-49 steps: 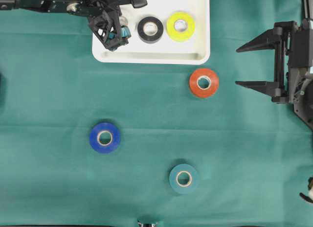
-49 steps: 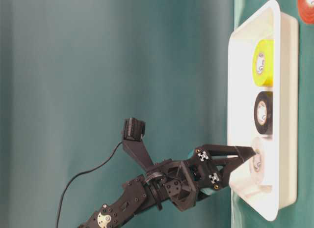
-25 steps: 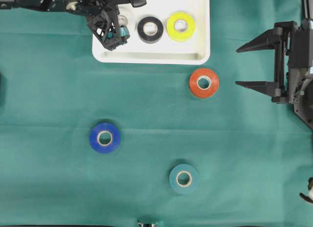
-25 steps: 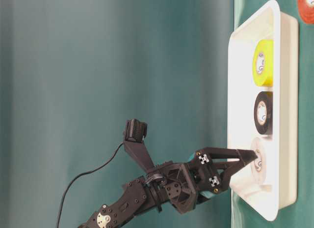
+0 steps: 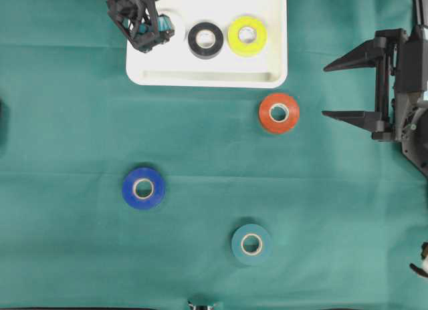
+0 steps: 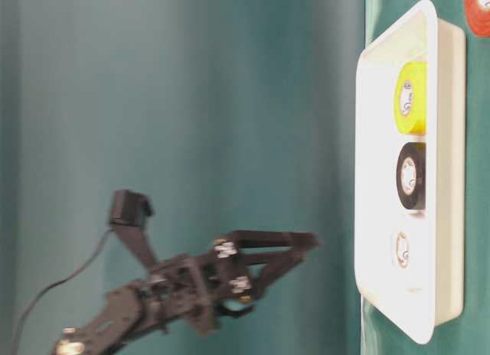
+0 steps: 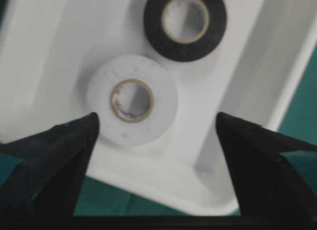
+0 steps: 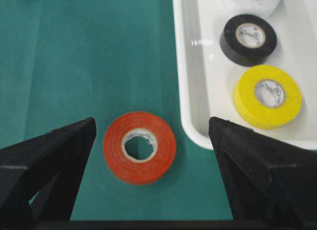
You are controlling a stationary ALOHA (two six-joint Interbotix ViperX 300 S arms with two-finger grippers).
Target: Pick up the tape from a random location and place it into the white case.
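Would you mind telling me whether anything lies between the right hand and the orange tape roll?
Nothing visible does. The right hand, jaws open, faces the orange tape roll across bare green cloth; the white case sits off to one side.

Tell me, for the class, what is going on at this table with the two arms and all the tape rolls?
Tape rolls are being sorted into the white case. White, black and yellow rolls lie inside. The left gripper is open above the white roll, holding nothing. The right gripper is open, facing the orange roll. Blue and teal rolls wait on the cloth.
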